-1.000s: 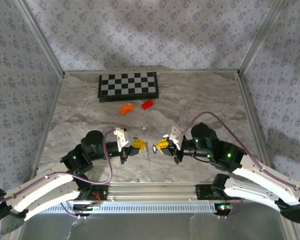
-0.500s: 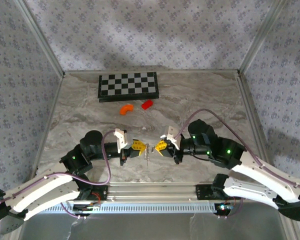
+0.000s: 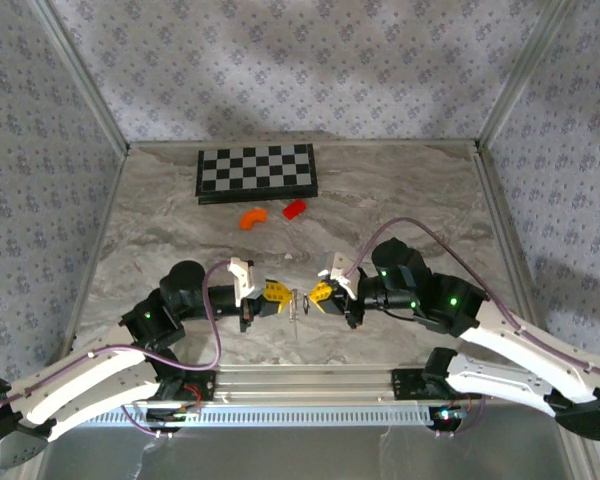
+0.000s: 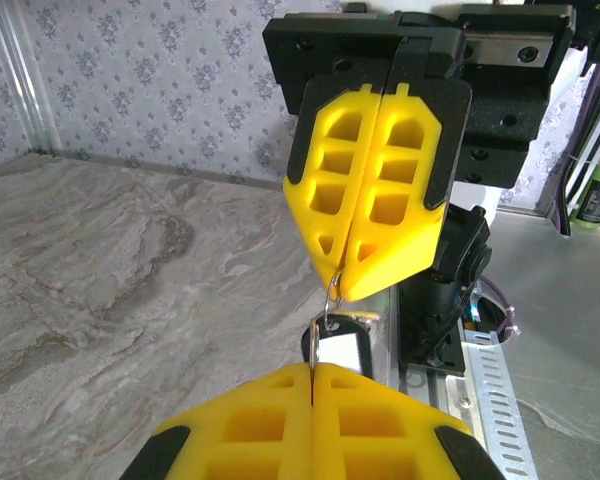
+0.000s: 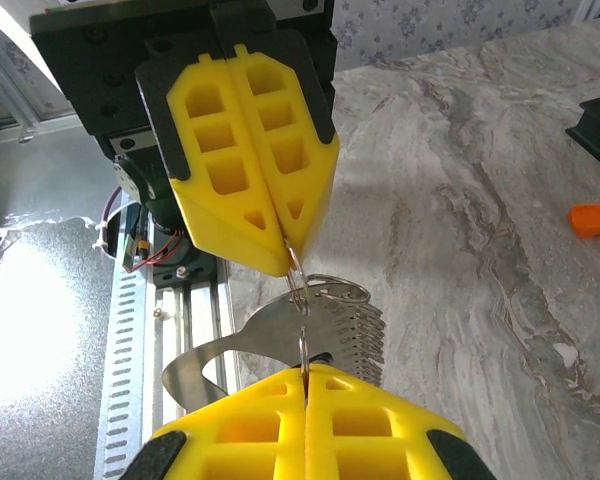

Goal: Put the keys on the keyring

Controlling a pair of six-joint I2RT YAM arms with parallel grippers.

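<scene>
My left pincer [image 3: 282, 298] sat well nearer than the checkerboard [image 3: 257, 172]. Its yellow fingers [image 4: 250, 430] were pressed together, the tips nipping the thin wire of the keyring [image 3: 298, 303]. The keyring stood on edge between my two pincers, nearer than the checkerboard and slightly to its right. A small dark key [image 4: 341, 347] with a pale middle sat just past my left fingertips. My right pincer [image 3: 316, 294] faced the left tip to tip, likewise pinched shut on a separate small loop. A flat silvery toothed piece [image 5: 325, 325] showed just behind the loop; how it was joined I could not tell.
</scene>
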